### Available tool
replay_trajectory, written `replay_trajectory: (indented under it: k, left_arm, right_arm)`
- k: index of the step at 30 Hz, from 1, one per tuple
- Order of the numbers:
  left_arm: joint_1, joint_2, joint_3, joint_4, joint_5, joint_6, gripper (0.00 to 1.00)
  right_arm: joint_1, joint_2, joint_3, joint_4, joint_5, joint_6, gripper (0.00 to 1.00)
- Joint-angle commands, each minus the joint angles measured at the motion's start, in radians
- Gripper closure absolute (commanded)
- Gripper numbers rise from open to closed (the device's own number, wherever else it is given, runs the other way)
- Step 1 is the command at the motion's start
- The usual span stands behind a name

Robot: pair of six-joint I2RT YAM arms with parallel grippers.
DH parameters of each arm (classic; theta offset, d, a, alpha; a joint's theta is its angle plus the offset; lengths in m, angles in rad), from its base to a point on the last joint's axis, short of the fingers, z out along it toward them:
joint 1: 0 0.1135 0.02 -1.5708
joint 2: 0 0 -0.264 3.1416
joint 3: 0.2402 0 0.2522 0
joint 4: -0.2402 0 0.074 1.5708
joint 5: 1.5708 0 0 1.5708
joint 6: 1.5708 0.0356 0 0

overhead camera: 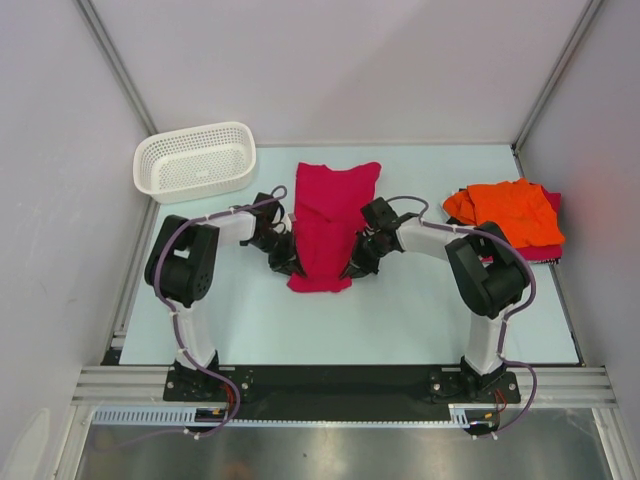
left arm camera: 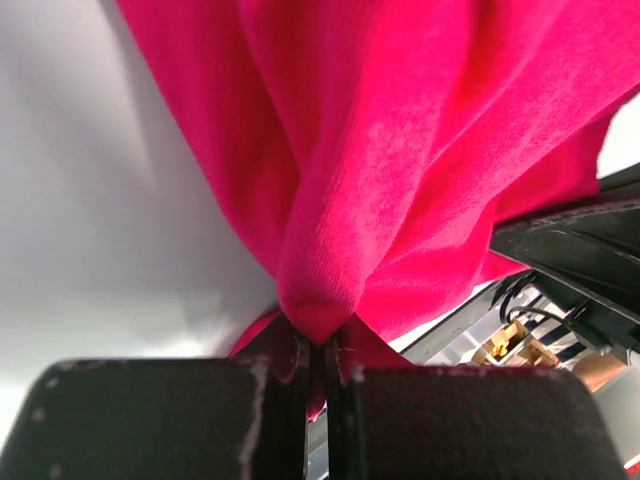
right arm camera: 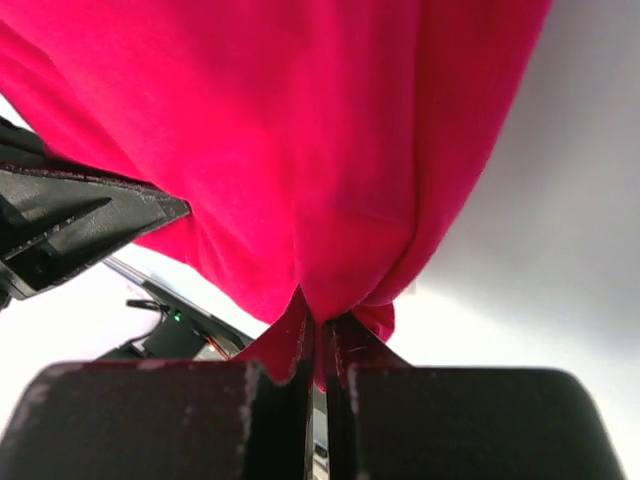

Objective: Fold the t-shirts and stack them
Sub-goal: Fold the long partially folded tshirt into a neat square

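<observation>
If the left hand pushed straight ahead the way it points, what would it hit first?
The red shirt that the left hand pinches; behind the cloth probably the right hand, though depth is unclear.

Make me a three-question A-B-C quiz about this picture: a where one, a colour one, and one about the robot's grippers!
1. Where is the white plastic mesh basket?
A. the pale table's far-left corner
B. beside the right arm
C. on the floor

2. What colour is the soft cloth t-shirt between the arms?
A. blue
B. crimson
C. green

3. How are the left gripper and right gripper?
A. both wide open
B. both shut on the t-shirt
C. holding the basket

1 A: it sits far left.
2 B: it looks pinkish red.
3 B: wrist views show cloth pinched in closed jaws.
</observation>
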Motion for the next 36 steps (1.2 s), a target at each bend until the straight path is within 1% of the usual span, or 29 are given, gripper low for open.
replay_trajectory:
  k: [1, 3, 8, 9, 12, 14, 17, 19, 21, 23, 24, 29, 36]
  left_arm:
    - [-0.014, -0.026, -0.029, -0.159, -0.053, 0.06, 1.0]
    - [-0.014, -0.06, -0.05, -0.175, -0.056, 0.055, 1.0]
    - [-0.017, -0.142, -0.153, -0.216, -0.049, 0.05, 1.0]
    - [-0.017, -0.174, -0.182, -0.222, -0.049, 0.05, 1.0]
    - [-0.017, -0.248, -0.205, -0.254, -0.032, 0.053, 1.0]
    - [-0.017, -0.28, -0.187, -0.299, -0.056, 0.053, 1.0]
    - [-0.017, -0.333, -0.104, -0.357, -0.078, 0.04, 1.0]
    - [-0.017, -0.343, -0.018, -0.383, -0.079, 0.03, 1.0]
    - [-0.017, -0.336, 0.074, -0.403, -0.078, 0.015, 1.0]
    - [-0.016, -0.298, 0.131, -0.412, -0.055, 0.001, 0.99]
    - [-0.016, -0.279, 0.183, -0.423, -0.044, 0.0, 0.99]
    - [-0.014, -0.177, 0.309, -0.417, -0.033, -0.02, 0.99]
    - [-0.007, -0.005, 0.372, -0.33, 0.003, -0.078, 0.99]
  right_arm:
    - [0.009, -0.017, 0.049, -0.191, 0.001, -0.076, 1.0]
    - [0.009, -0.051, 0.014, -0.242, 0.012, -0.084, 1.0]
    - [0.017, -0.147, -0.083, -0.325, -0.017, -0.104, 1.0]
    - [0.02, -0.163, -0.091, -0.338, -0.017, -0.104, 1.0]
    - [0.028, -0.221, -0.097, -0.378, -0.019, -0.11, 1.0]
    - [0.028, -0.248, -0.083, -0.394, -0.02, -0.108, 1.0]
    - [0.022, -0.276, -0.022, -0.401, -0.022, -0.114, 1.0]
    - [0.015, -0.27, 0.039, -0.4, -0.02, -0.128, 1.0]
    - [0.002, -0.241, 0.102, -0.397, -0.019, -0.148, 1.0]
    - [-0.018, -0.212, 0.136, -0.397, -0.036, -0.165, 1.0]
    - [-0.038, -0.197, 0.155, -0.398, -0.043, -0.18, 1.0]
    - [-0.096, -0.082, 0.273, -0.383, -0.074, -0.236, 1.0]
    - [-0.182, 0.102, 0.417, -0.345, -0.108, -0.292, 1.0]
